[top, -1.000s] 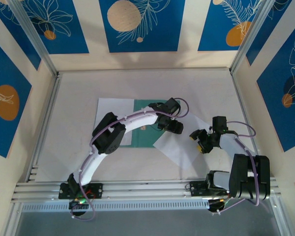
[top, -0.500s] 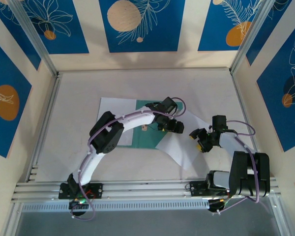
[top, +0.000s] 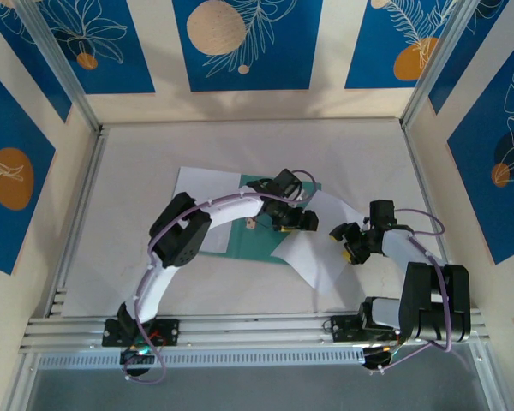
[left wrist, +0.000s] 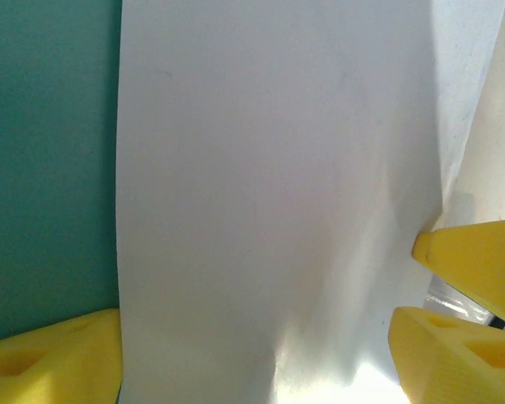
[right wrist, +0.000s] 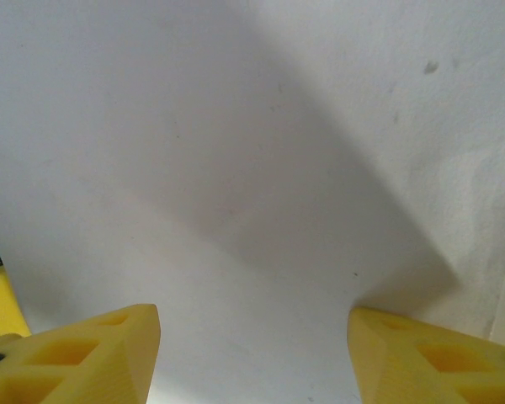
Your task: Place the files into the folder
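The teal-green folder [top: 254, 243] lies open mid-table, and one white file [top: 199, 193] covers its left leaf. A second white file [top: 322, 257] lies skewed, its left part overlapping the folder's right leaf. My left gripper [top: 301, 221] is low over that overlap, open. In the left wrist view its yellow fingers [left wrist: 52, 358] stand either side of the white file [left wrist: 278, 185], with the teal folder [left wrist: 50, 168] to the left. My right gripper [top: 342, 242] is open over the same file. Its fingers [right wrist: 76, 358] are spread above bare white paper [right wrist: 261, 168].
A yellow finger of the right gripper [left wrist: 480, 261] shows at the right edge of the left wrist view, close to my left gripper. Aluminium rails [top: 240, 330] run along the table's near edge. Patterned walls [top: 240, 43] close the back and sides.
The left arm has swung a little to the left, and its jaws have widened slightly. The folder and the file on it have skewed slightly. The right arm has held still.
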